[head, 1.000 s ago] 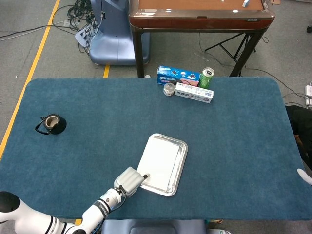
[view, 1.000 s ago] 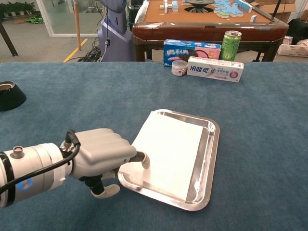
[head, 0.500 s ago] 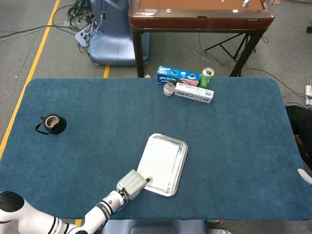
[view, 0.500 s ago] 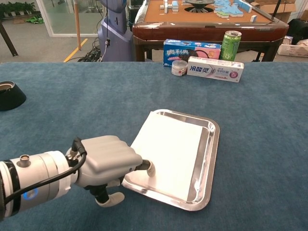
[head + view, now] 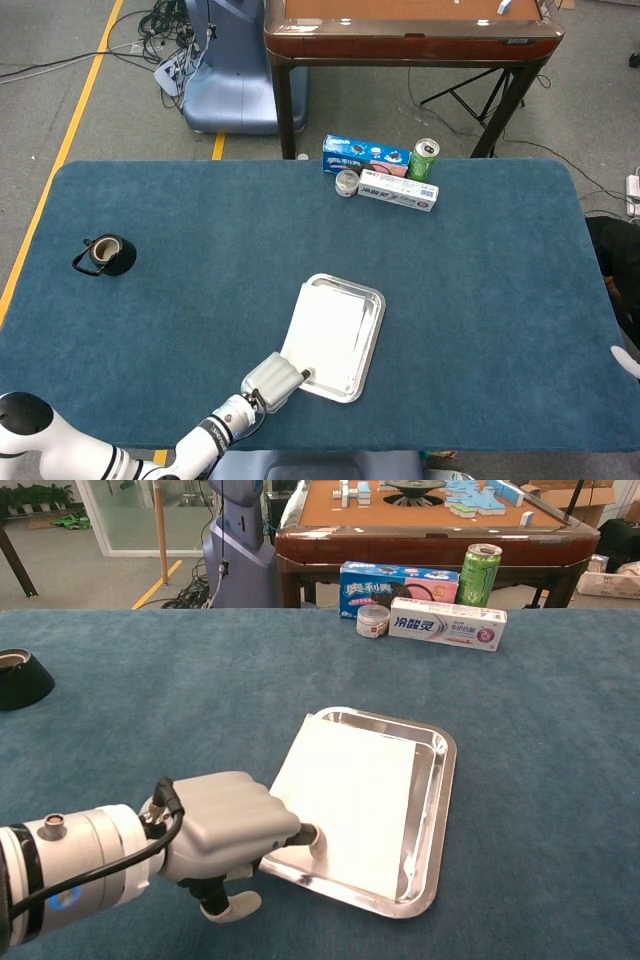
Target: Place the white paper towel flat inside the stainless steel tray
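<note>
Since a second ago, the left hand [image 5: 225,830] has slid toward six o'clock, a fingertip pressing the white paper towel [image 5: 345,790], which overhangs the nine-o'clock rim of the rectangular stainless steel tray [image 5: 440,780]; more dragging could pull it out.

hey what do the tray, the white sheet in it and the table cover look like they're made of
Tray: polished metal, probably stainless steel; its rim gleams and mirrors the light. White sheet: thin matte paper, likely a paper towel; it lies flat with no shine, and the left robot hand touches its near corner. Table cover: blue fabric like felt or short carpet, with a dull, slightly fuzzy surface.
</note>
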Robot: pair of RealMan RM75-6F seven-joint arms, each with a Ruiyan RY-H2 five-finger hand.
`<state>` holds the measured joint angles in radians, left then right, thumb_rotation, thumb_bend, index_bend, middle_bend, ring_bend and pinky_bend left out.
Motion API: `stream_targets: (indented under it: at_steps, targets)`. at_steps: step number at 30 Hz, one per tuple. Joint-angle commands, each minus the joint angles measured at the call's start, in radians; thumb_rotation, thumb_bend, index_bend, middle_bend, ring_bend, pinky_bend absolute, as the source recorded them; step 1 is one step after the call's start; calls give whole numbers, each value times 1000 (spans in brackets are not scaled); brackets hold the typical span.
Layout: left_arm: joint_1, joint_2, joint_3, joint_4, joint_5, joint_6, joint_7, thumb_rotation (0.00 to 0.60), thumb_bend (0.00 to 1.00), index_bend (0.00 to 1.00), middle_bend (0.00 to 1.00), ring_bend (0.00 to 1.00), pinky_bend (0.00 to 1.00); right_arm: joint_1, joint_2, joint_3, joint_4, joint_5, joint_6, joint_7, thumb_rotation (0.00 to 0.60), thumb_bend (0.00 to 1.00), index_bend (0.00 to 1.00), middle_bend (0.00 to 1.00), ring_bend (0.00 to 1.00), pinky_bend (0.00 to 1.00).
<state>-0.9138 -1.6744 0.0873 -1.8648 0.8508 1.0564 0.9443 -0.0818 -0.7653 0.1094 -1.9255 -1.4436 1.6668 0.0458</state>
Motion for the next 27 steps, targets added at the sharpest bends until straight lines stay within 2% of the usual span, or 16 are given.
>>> stream_targets:
  at_steps: [1, 27]
  targets:
    - [-1, -2, 0, -1, 2, 0, 0, 600, 394, 198, 999, 859, 927, 0, 0, 0, 0, 0, -1, 0, 600, 119, 298, 345, 252, 407]
    - [-9, -39, -4, 38, -20, 9, 23, 600, 394, 156, 1000, 860, 928, -3, 0, 3, 3, 1, 6, 9, 600, 119, 298, 345, 252, 407]
